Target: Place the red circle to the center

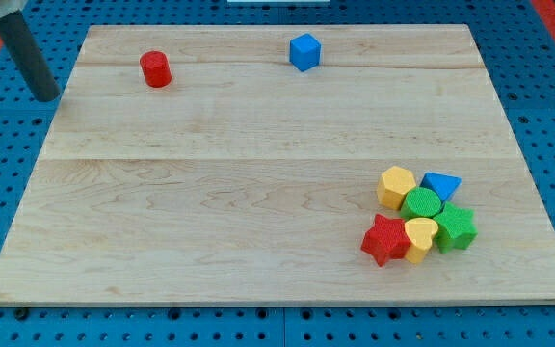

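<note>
Approach step, I judge: my tip [48, 97], a bare rod with no pincer to clench, sits at nine o'clock of the red plastic cylinder block [156, 69] near the pale wooden surface [258, 173]'s eleven o'clock corner. Next, get behind it and push toward five o'clock.

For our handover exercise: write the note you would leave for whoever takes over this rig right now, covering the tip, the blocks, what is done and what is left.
My tip: at the view's upper left, just off the board's left edge, left of the red circle and not touching it.
Red circle: near the board's top left, far from the center.
Blue cube: alone near the top edge.
Others: yellow hexagon, blue triangle, green circle, green block, yellow heart and red star, clustered at the lower right.
Done: nothing yet.
Left: push the red circle down and right to the center.
</note>
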Controlling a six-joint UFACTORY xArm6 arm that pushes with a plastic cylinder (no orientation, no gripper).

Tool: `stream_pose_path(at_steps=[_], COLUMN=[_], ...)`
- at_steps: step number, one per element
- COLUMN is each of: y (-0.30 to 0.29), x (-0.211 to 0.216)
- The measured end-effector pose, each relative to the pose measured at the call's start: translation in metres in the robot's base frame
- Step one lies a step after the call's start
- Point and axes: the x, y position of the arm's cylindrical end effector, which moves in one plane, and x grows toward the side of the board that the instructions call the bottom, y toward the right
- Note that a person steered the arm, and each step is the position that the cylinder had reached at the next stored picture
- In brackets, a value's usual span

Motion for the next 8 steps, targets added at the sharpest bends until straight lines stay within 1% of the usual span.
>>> stream_pose_path(at_steps=[1,2,3,4,5,6,7,8], y=[0.000,0.070,0.125,0.142,0.172,0.247,0.289,0.275], x=[-0.052,-0.085,-0.057,-0.010,0.025,0.030,0.052,0.085])
